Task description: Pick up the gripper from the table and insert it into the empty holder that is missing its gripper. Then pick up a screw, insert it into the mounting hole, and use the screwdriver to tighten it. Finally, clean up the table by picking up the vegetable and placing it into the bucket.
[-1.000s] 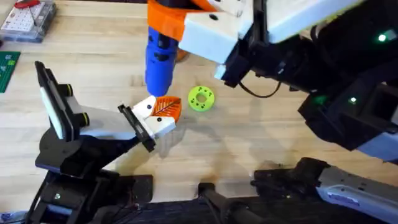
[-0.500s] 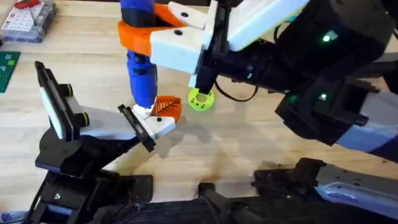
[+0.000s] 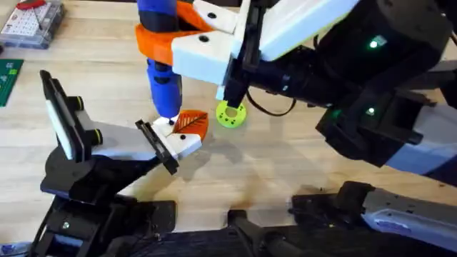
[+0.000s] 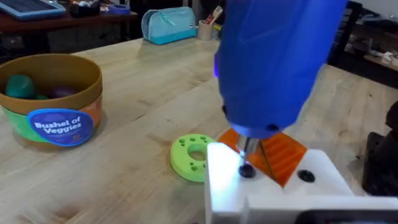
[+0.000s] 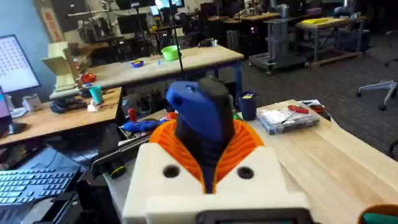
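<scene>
My right gripper is shut on the blue screwdriver, which stands upright. Its metal bit touches one dark hole of the white gripper with the orange ribbed finger. That gripper sits on the black holder plate at the end of the left arm. Any screw is hidden under the bit. The bucket stands apart on the table, with green and purple pieces inside. I cannot tell if one is the vegetable.
A green disc lies just right of the holder. A clear parts box sits at the far left corner, and a green board at the left edge. The right arm's dark bulk overhangs the right half.
The right gripper carried the screwdriver left and down until its bit met the white gripper on the holder. Over the last half second it barely moved. The left arm stayed still.
</scene>
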You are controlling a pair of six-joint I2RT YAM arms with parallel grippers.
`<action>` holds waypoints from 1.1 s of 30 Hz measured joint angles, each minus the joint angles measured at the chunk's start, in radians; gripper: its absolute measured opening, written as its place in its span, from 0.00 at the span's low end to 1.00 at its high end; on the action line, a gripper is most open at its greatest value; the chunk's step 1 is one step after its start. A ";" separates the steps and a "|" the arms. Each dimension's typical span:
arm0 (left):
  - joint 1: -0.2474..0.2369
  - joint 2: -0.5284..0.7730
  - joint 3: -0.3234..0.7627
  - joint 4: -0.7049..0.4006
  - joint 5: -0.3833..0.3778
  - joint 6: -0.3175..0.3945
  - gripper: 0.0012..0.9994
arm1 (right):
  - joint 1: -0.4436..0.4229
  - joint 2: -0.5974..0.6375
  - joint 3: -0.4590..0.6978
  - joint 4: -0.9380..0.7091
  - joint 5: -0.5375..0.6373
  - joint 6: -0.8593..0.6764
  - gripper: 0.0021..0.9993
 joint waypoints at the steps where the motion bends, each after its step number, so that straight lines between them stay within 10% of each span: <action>1: 0.000 0.000 0.000 0.000 0.000 0.000 0.01 | 0.000 0.000 0.000 -0.001 0.000 -0.001 0.03; 33: 0.000 0.000 0.000 0.000 0.000 0.000 0.01 | 0.000 0.000 0.001 -0.022 0.003 0.006 0.03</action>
